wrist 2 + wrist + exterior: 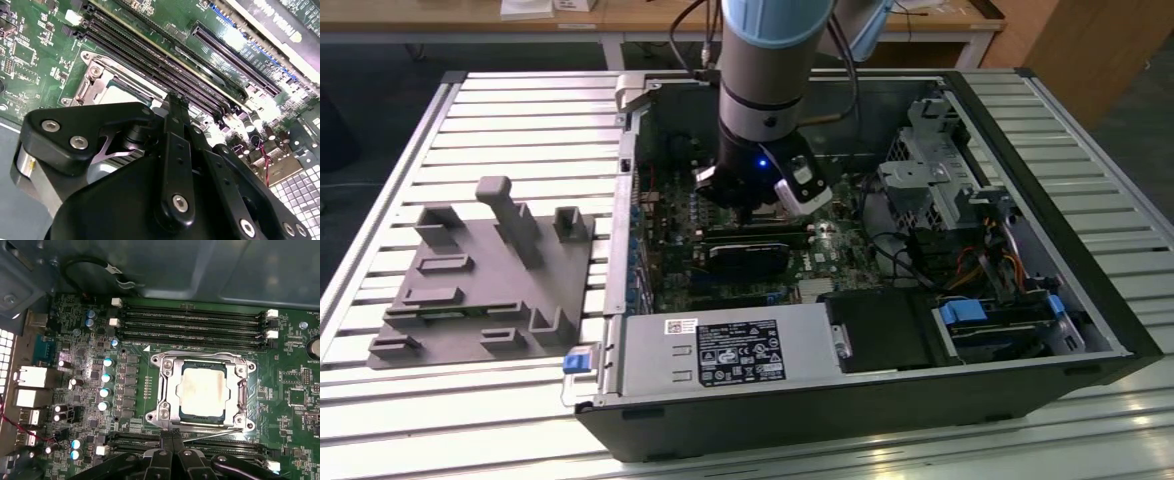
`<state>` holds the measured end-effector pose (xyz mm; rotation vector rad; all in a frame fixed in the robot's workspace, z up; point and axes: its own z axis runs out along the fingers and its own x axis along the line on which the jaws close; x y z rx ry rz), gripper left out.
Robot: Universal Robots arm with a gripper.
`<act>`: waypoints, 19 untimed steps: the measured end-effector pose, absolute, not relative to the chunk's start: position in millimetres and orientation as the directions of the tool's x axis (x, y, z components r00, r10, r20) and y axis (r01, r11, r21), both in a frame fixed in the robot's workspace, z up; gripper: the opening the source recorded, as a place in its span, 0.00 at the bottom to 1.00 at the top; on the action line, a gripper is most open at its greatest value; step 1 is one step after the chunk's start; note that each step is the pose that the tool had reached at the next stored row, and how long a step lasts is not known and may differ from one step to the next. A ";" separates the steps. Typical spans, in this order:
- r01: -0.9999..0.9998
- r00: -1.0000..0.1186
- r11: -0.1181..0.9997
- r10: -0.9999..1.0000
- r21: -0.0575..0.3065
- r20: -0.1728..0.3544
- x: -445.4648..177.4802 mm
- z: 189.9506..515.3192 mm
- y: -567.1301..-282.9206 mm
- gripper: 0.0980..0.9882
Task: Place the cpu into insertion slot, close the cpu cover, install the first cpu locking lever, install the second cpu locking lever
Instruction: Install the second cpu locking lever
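Gripper over CPU socket, inside the PC case.
Gripper (172, 440) fingers pressed together, holding nothing, tips just beside the cpu cover (240, 390) edge. The cover lies flat over the cpu (202, 390), which sits in the insertion slot, mid motherboard (135, 325).

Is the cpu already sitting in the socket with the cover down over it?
Yes: in the first wrist view the cpu lies in the socket with the cover flat around its edges.

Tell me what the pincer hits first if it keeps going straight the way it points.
Probably the lever along the near edge of the cpu cover, just ahead of the pincer; depth is unclear, so it may reach the board beside it.
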<state>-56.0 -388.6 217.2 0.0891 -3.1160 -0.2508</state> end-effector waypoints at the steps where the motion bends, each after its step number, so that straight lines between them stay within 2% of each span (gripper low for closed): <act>1: -0.056 -0.998 0.985 -0.058 0.165 0.009 -56.2 217.2 -390.1 0.01; 19: -0.056 -0.998 0.979 -0.058 0.197 0.008 -67.3 203.7 -395.4 0.01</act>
